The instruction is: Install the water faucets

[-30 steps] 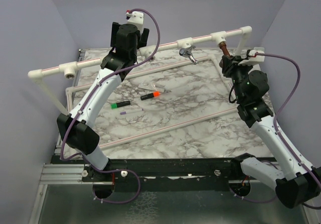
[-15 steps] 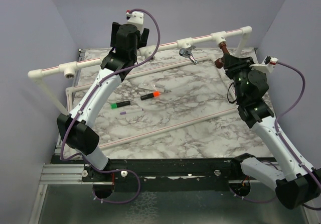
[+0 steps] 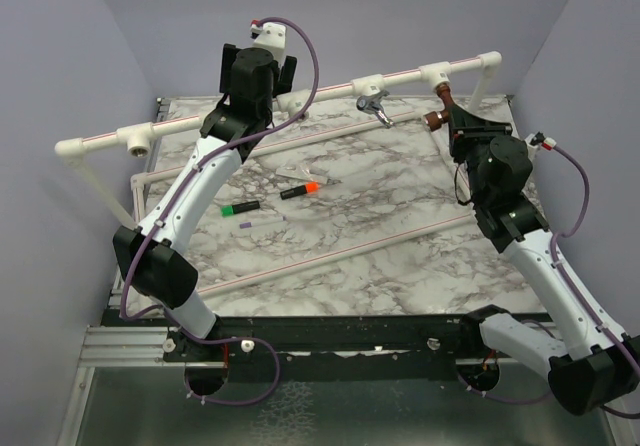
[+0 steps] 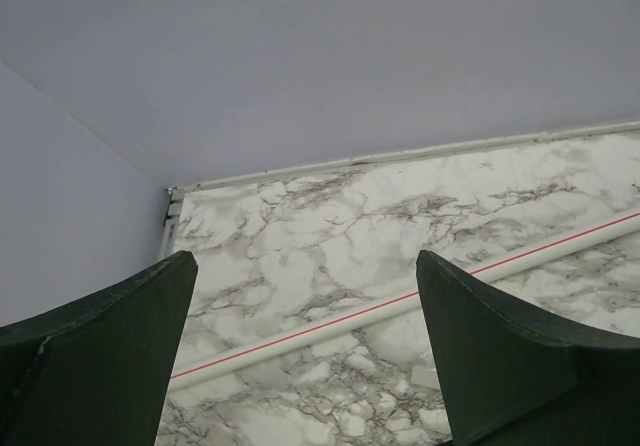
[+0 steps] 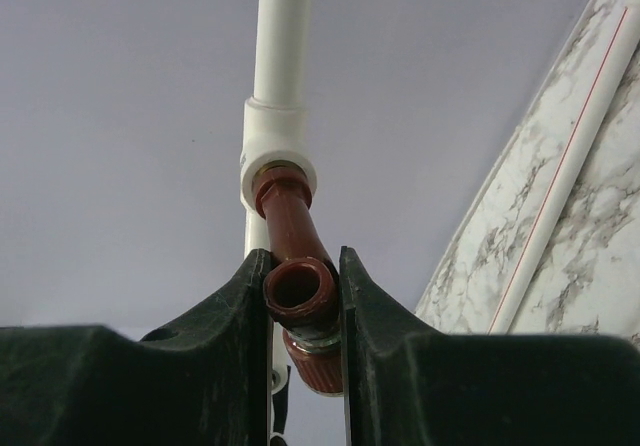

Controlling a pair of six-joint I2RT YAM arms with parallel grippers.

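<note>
A copper-coloured water faucet [image 3: 441, 104] hangs from a white tee fitting [image 3: 437, 73] on the raised pipe at the back right. My right gripper [image 3: 448, 118] is shut on it. The right wrist view shows both fingers pressed against the spout mouth of the copper faucet [image 5: 299, 288], whose neck runs up into the tee fitting [image 5: 276, 144]. A chrome faucet [image 3: 375, 107] hangs from the neighbouring tee, with no gripper near it. My left gripper [image 3: 258, 61] hovers open at the back left by the pipe. Only marble, a red-striped pipe and the wall show between the open left gripper [image 4: 305, 258] fingers.
A white pipe frame [image 3: 200, 116] spans the back of the marble table [image 3: 380, 196], with a bare tee [image 3: 135, 142] at its left end. Two markers, orange-capped [image 3: 301, 189] and green-capped [image 3: 238, 208], lie mid-table. Thin red-striped pipes [image 3: 330, 254] lie flat on the marble.
My right wrist has rolled clockwise while gripping the copper faucet, and its camera mount has swung from the back round to the right side. The left arm has stayed still.
</note>
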